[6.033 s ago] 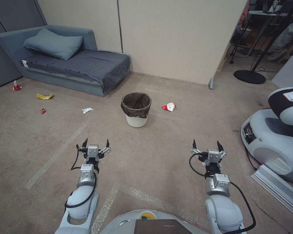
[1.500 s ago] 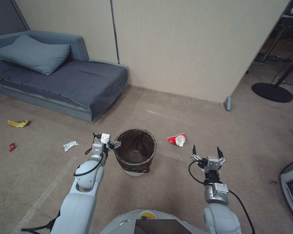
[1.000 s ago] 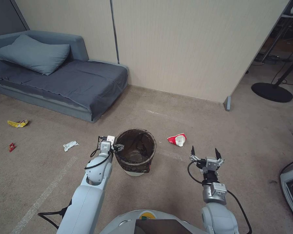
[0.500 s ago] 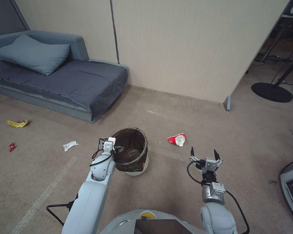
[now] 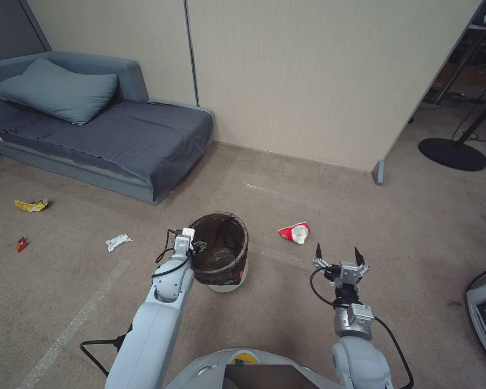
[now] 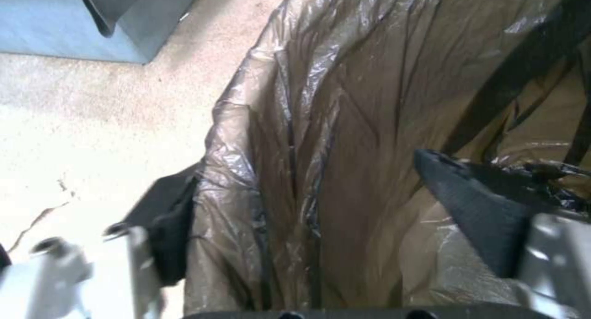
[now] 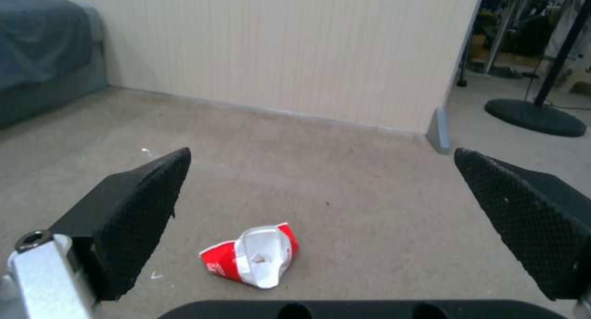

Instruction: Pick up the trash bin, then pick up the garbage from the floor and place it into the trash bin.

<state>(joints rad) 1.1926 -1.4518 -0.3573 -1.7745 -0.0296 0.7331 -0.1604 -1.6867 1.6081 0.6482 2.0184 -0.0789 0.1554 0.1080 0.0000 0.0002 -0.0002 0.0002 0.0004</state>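
So the left gripper [image 5: 191, 246] is closing on the near-left rim of the small round white plastic trash bin [image 5: 220, 255] with the dark bag liner, one finger [image 6: 474, 208] inside against the liner and the other outside. The bin looks tilted on the beige carpet [image 5: 286, 319]. The right gripper [image 5: 336, 253] hangs with fingers spread wide and nothing in them, and a crumpled red-and-white paper cup [image 5: 294, 232] lies on the carpet just beyond it, right of the bin.

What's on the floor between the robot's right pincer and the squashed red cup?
Just bare carpet between the right pincer and the cup, in its wrist view.
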